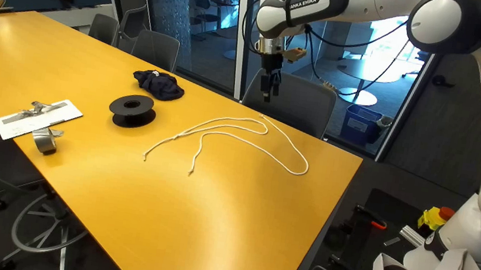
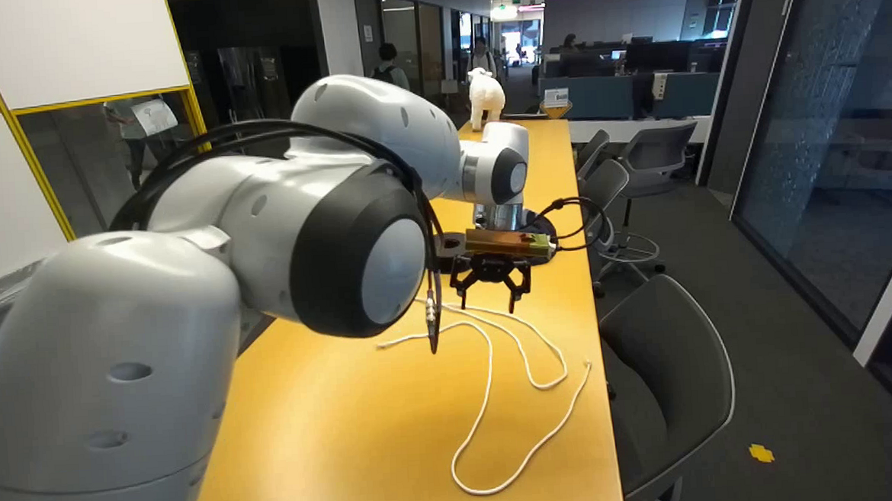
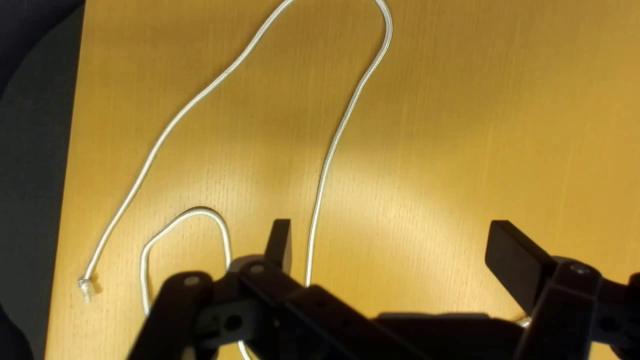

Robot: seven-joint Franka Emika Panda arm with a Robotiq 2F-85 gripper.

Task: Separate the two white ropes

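Two thin white ropes lie on the yellow table (image 1: 221,207). The long rope (image 1: 257,147) makes a wide open curve; it also shows in an exterior view (image 2: 487,401) and in the wrist view (image 3: 327,164). The folded rope (image 1: 242,119) is bent back on itself inside that curve and also shows in the wrist view (image 3: 200,212). Where visible, the two ropes lie apart. My gripper (image 1: 269,96) is open and empty, held above the ropes, fingers down. In the wrist view the gripper (image 3: 392,232) spans a strand of the long rope below and hides part of the folded rope.
A black spool (image 1: 131,112) and a dark cloth (image 1: 160,85) lie beyond the ropes. A flat white rectangular object (image 1: 42,119) and a grey tape roll (image 1: 45,140) are near the opposite long edge. A grey chair (image 2: 670,376) stands against the table edge.
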